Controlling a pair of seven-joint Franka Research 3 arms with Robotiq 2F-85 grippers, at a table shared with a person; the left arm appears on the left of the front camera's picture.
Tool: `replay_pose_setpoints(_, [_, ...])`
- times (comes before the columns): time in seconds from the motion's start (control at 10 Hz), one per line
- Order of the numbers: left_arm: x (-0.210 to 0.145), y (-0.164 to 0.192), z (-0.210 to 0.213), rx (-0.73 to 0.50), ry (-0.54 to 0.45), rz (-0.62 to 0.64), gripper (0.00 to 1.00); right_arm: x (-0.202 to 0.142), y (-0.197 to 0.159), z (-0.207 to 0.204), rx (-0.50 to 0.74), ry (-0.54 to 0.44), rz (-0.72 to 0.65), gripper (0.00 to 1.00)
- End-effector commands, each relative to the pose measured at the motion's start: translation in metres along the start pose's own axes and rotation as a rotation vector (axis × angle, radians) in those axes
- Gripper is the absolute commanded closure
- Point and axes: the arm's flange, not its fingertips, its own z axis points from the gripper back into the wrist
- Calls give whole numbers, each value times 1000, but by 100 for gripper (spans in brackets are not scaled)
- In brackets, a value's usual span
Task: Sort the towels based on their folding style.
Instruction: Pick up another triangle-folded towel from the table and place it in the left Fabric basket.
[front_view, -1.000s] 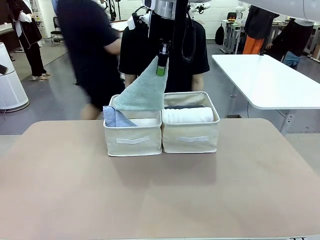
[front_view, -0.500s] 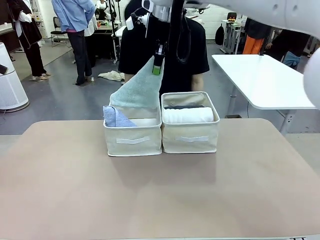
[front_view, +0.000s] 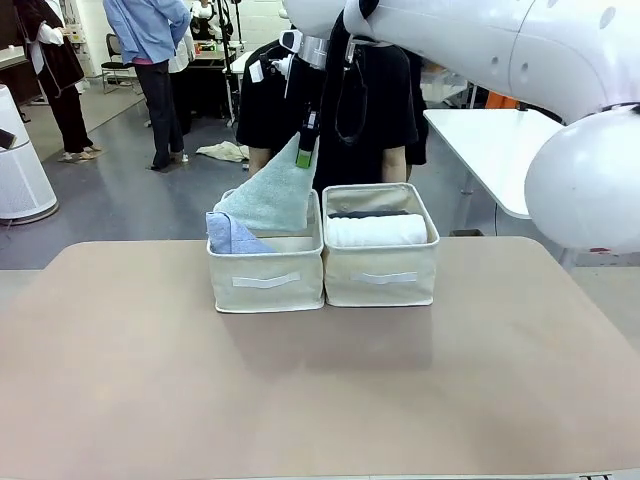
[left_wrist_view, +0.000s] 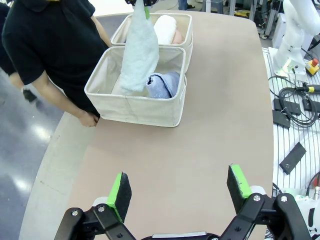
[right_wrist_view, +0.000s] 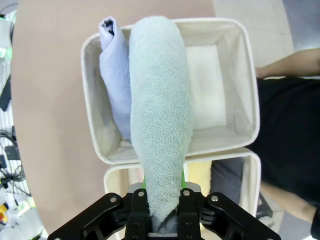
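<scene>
My right gripper (front_view: 306, 150) is shut on the top corner of a grey-teal towel (front_view: 270, 197) that hangs down into the left cream basket (front_view: 265, 282). A light blue towel (front_view: 230, 235) leans in that basket's left side. In the right wrist view the grey-teal towel (right_wrist_view: 160, 120) drapes from between my fingers over the left basket (right_wrist_view: 92, 120), beside the light blue towel (right_wrist_view: 114, 85). The right basket (front_view: 381, 275) holds a white rolled towel (front_view: 376, 230) with a dark one behind it. My left gripper (left_wrist_view: 179, 191) stands open above bare table, well short of the baskets (left_wrist_view: 135, 102).
A person in a black shirt (front_view: 395, 110) stands just behind the baskets, arms down at the table's far edge. The tan table (front_view: 320, 390) stretches bare in front of the baskets. A white table (front_view: 500, 140) stands at the back right.
My right gripper has moved left and down with the grey-teal towel, so more of the towel has sunk into the left basket. The left gripper is unchanged.
</scene>
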Motion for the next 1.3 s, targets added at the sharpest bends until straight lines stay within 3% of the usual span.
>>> replay_pose_setpoints(0.0, [1,-1,1,-4,4,9,0,18,-23,4,36,1,18,81])
replay_pose_setpoints(0.6, [1,-1,1,-4,4,9,0,10,-19,-43,85,69,151,81])
replay_pose_setpoints(1.2, [1,-1,1,-4,4,9,0,1,-17,-40,61,134,167,81])
